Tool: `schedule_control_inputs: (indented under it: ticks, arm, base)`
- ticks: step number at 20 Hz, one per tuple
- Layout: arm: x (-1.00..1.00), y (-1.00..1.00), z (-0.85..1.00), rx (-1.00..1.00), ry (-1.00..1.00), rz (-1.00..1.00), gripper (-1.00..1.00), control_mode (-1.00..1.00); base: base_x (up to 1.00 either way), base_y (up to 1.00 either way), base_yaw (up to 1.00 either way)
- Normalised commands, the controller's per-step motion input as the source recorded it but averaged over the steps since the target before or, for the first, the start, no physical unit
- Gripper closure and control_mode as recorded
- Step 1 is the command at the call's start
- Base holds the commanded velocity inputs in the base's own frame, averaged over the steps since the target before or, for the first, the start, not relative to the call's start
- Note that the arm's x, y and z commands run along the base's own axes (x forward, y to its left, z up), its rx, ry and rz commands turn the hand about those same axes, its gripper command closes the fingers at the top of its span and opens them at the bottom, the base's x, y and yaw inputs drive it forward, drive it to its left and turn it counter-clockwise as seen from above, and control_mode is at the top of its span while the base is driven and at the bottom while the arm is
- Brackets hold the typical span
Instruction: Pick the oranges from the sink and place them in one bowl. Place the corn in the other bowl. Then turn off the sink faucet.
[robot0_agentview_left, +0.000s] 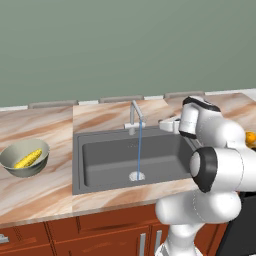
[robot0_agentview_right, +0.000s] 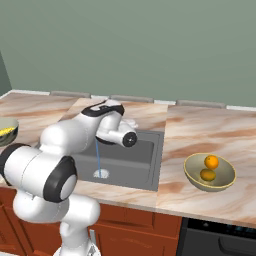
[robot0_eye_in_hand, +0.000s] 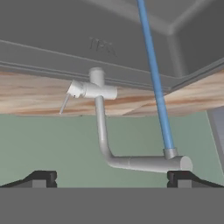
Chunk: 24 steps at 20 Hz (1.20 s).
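The sink faucet (robot0_agentview_left: 134, 117) stands behind the sink (robot0_agentview_left: 105, 160) with a blue stream of water (robot0_agentview_left: 139, 150) running to the drain. My gripper (robot0_agentview_left: 166, 124) hovers just right of the faucet, pointing at it. In the hand view the picture is rolled upside down. There the faucet (robot0_eye_in_hand: 103, 131) and its side lever (robot0_eye_in_hand: 65, 103) lie ahead between the wide-apart fingertips (robot0_eye_in_hand: 41, 178), and the open gripper (robot0_eye_in_hand: 111, 179) holds nothing. The corn (robot0_agentview_left: 28, 159) lies in the pale grey-green bowl (robot0_agentview_left: 15, 170) on the left. Two oranges (robot0_agentview_right: 211, 161) sit in the olive bowl (robot0_agentview_right: 225, 177) on the right.
A marbled countertop (robot0_agentview_left: 40, 200) runs either side of the sink, with a green wall (robot0_agentview_left: 125, 45) behind. Wood cabinet fronts (robot0_agentview_left: 100, 235) sit below, and a dark appliance (robot0_agentview_right: 220, 240) sits under the counter on the right.
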Motion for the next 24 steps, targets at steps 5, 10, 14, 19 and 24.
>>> schedule_control_inputs:
  ticks: [5,10,14,19,24]
  arm:
    - [0.04,0.0,-0.07,0.03,-0.07,0.0,-1.0,-1.0]
    - [0.0,0.0,0.0,0.0,0.0,0.0,-1.0,-1.0]
    - [0.04,0.0,0.0,0.0,0.0,0.0,-1.0,-1.0]
    - [0.07,0.0,0.0,0.0,0.02,-0.01,-1.0,-1.0]
    - [0.11,0.0,0.0,0.0,0.0,0.0,-1.0,-1.0]
  base:
    - [0.0,0.0,0.0]
    - [0.0,0.0,0.0]
    - [0.0,0.0,0.0]
    - [0.0,0.0,0.0]
    - [0.0,0.0,0.0]
